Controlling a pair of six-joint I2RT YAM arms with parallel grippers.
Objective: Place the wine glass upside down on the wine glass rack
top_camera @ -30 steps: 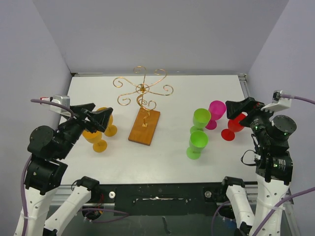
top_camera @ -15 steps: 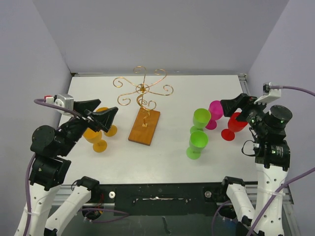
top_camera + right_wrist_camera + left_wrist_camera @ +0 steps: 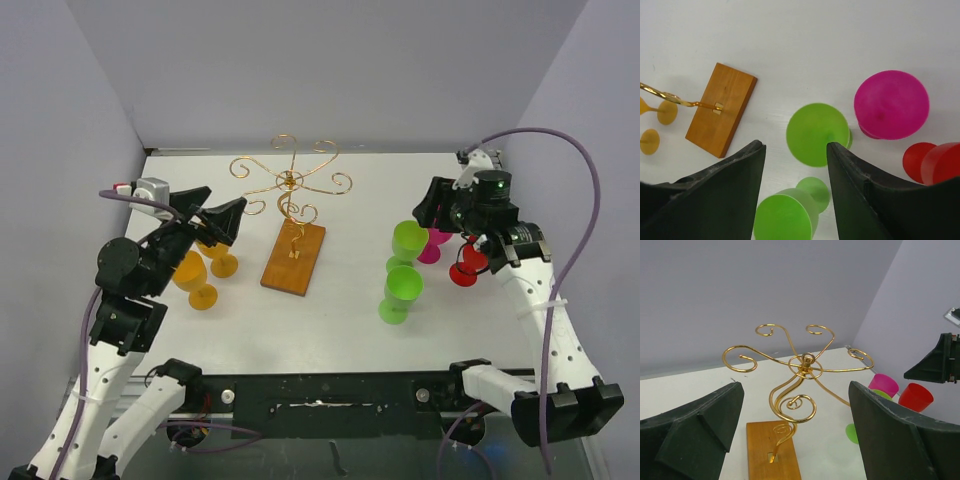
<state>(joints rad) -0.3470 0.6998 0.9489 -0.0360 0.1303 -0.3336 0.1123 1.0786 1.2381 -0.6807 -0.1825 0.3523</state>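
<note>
The wine glass rack (image 3: 290, 185), gold wire scrolls on a brown wooden base (image 3: 295, 258), stands at the table's middle back and holds nothing. It fills the left wrist view (image 3: 802, 362). Two green wine glasses (image 3: 409, 240) (image 3: 402, 288), a magenta one (image 3: 440, 225) and a red one (image 3: 470, 262) stand upright on the right. My right gripper (image 3: 428, 212) is half closed and empty, raised above the far green glass (image 3: 817, 134). My left gripper (image 3: 225, 205) is open and empty, raised left of the rack above two orange glasses (image 3: 190, 275).
The second orange glass (image 3: 222, 262) stands close to the rack's base. The near green glass (image 3: 785, 217) and the magenta glass (image 3: 891, 104) flank the far green one closely. Walls enclose the table on the left, back and right.
My right gripper has swung left and forward, from beside the red glass to above the far green and magenta glasses. My left gripper has moved right toward the rack.
</note>
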